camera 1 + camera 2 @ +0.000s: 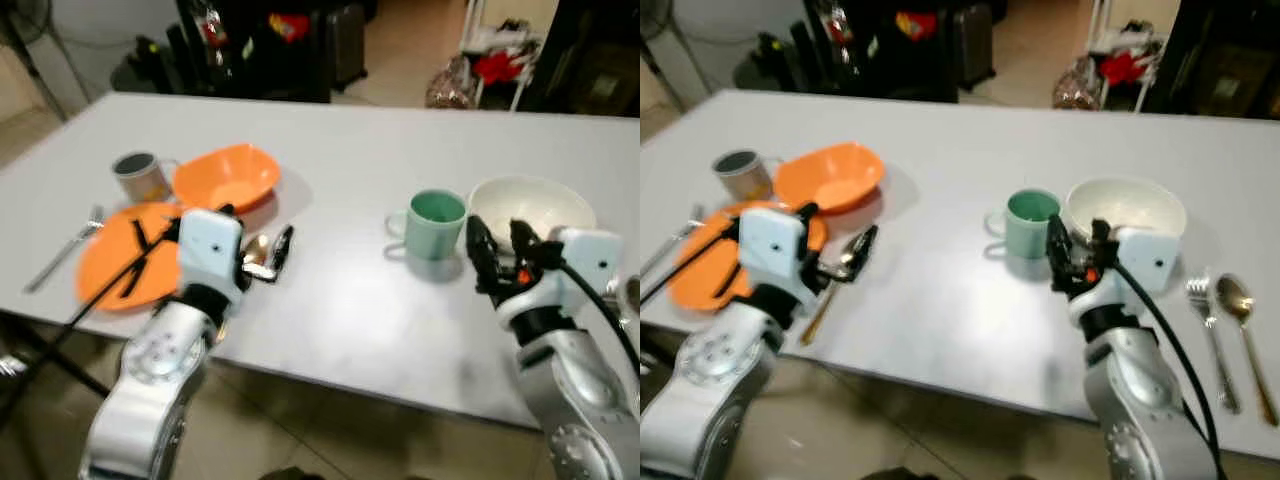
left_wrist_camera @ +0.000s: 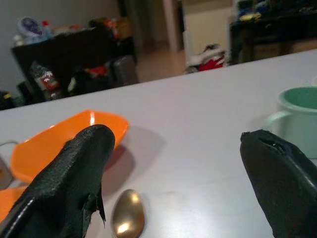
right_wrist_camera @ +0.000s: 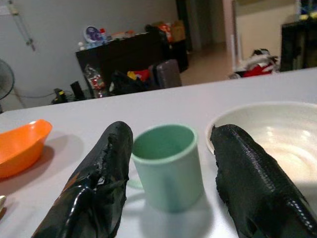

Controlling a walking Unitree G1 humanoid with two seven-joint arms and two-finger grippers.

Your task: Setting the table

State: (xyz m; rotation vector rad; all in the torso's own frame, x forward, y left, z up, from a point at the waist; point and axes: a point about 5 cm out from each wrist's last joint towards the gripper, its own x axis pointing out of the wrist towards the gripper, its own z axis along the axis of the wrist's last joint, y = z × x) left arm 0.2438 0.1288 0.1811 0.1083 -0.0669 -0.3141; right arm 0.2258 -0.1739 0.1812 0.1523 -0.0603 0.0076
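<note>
So I'm sweeping both hands along high over the table right now, not going for the gold spoon (image 1: pixel 847 252), I think. It's lying flat on the tabletop (image 1: pixel 340 300) near the left front edge, just right of the orange plate (image 1: pixel 105 262), bowl end pointing away from me and handle running back toward the near edge. It looks shiny and thin, so my guess is it'd be fiddly to pinch off a flat surface. My left hand (image 1: pixel 262 252) is high up and short of it, pointing level with the fingers apart, and in the left wrist view the spoon's bowl sits between the two black fingers (image 2: pixel 74 168). Next move as I see it: keep both hands moving over the table and leave the spoon where it is. Around that, there's an orange bowl (image 1: pixel 226 176) just behind the plate, a grey mug (image 1: pixel 138 175) to its left, a fork (image 1: pixel 66 248) at the far left, and what looks like dark marks on the plate. Over on the right, my right hand (image 1: pixel 497 243) passes with fingers spread just in front of the green mug (image 1: pixel 436 222) and the white bowl (image 1: pixel 532 204), touching neither. Another fork (image 1: pixel 1209 320) and gold spoon (image 1: pixel 1243 330) lie at the right edge, so that side looks mostly set.
</note>
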